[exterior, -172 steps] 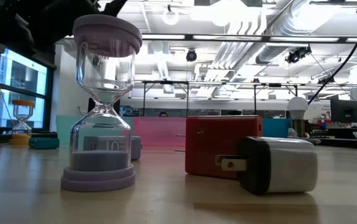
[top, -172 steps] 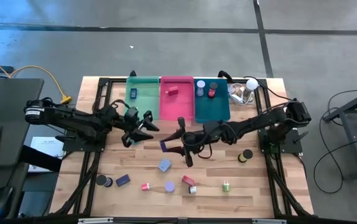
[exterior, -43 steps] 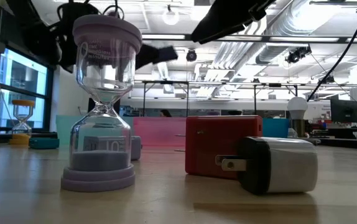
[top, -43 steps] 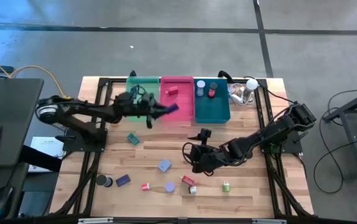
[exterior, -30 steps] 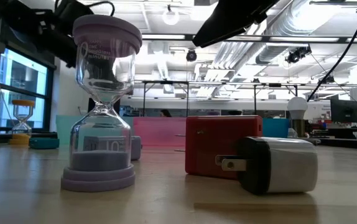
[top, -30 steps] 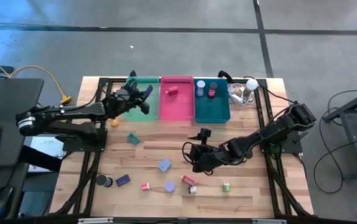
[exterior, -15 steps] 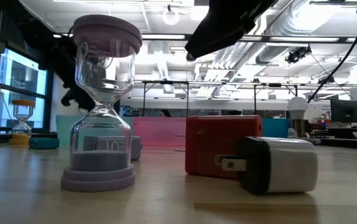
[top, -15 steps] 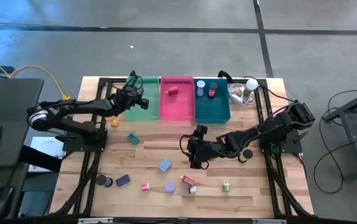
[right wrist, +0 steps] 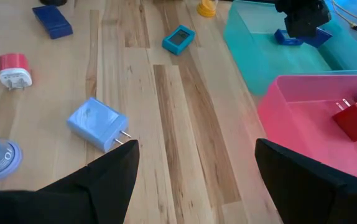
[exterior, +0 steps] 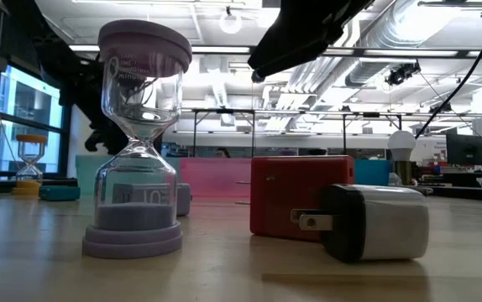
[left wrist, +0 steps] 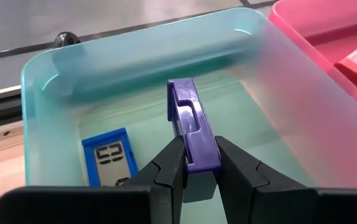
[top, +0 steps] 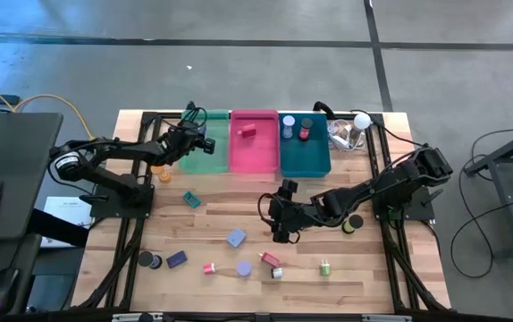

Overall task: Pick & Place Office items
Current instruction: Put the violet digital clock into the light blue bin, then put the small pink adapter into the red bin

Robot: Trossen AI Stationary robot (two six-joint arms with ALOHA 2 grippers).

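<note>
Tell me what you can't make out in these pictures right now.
- Left wrist view: the blue display item in the green bin is partly cut off by the left pincer, which grips a purple block.
- High view: the small items in the teal bin are too small to identify.
- Low view: the hourglass hides a small part of the left arm.
- Right wrist view: the right pincer is cut off by the bottom edge.

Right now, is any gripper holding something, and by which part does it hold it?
The left gripper, over the green bin, pinches a flat purple item by its near end. The right gripper is open and holds nothing.
</note>
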